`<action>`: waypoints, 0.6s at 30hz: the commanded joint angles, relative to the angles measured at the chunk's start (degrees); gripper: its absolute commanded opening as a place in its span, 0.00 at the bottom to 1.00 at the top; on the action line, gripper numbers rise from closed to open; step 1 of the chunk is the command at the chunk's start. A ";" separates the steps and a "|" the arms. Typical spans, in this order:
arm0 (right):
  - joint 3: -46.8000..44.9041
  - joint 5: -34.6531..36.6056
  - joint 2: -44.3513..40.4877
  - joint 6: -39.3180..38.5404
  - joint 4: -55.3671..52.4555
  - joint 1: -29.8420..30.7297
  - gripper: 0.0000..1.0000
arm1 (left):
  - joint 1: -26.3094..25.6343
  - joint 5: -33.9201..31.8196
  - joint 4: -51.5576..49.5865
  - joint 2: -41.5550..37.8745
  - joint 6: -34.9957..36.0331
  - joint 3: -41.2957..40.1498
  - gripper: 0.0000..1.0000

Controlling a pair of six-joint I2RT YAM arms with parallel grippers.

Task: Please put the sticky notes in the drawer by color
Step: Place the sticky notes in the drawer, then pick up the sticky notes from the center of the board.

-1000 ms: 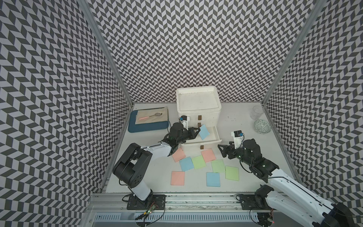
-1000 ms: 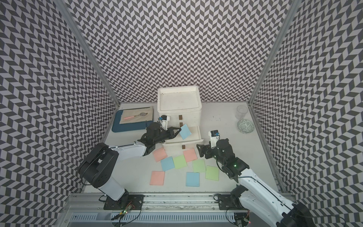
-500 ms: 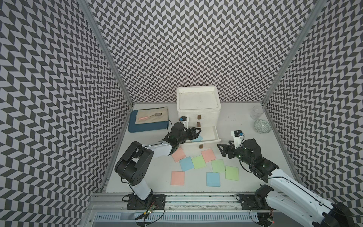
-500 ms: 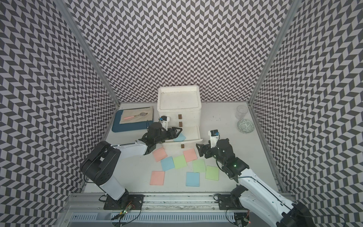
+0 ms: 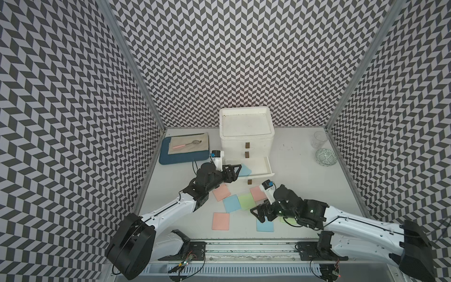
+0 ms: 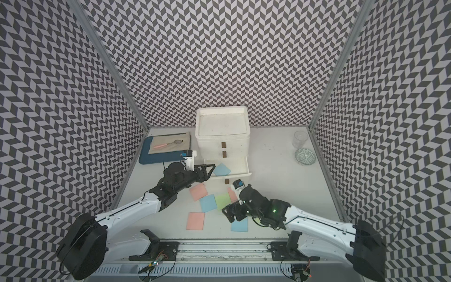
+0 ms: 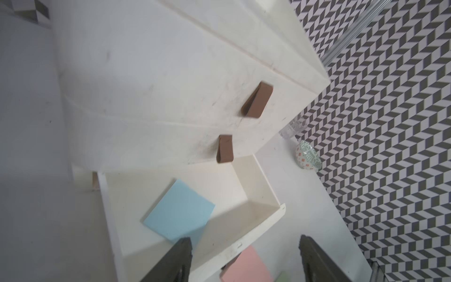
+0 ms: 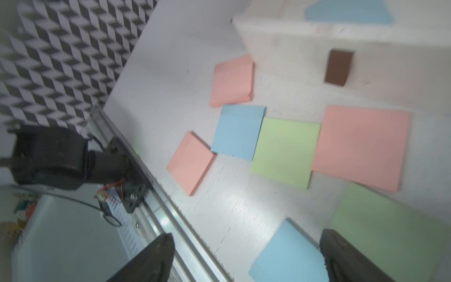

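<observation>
Both top views are bright, evenly lit from above and sharp, with only soft, short shadows on the tabletop (image 5: 292, 156). The left wrist view bends the straight edges of the drawer (image 7: 170, 73) and shows a shaded band inside its open bottom compartment. The right wrist view is slightly motion-blurred, softening the sticky notes (image 8: 285, 151).

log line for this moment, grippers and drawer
left gripper: open, by bottom drawer | bottom drawer: pulled out, one blue note inside | right gripper: open, over blue table note
</observation>
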 commanded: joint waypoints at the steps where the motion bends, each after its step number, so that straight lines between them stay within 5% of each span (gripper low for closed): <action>1: 0.52 8.59 5.07 14.18 -6.47 7.20 1.00 | -0.47 -0.50 0.15 -0.72 3.14 -4.29 0.73; 7: 1.50 11.53 12.93 25.92 -6.90 14.72 1.00 | -1.78 0.13 0.09 -1.69 7.85 -7.13 0.73; 18: 8.25 18.90 15.99 33.36 -18.45 16.00 0.99 | -4.09 -3.28 -0.64 -5.59 9.94 -7.79 0.73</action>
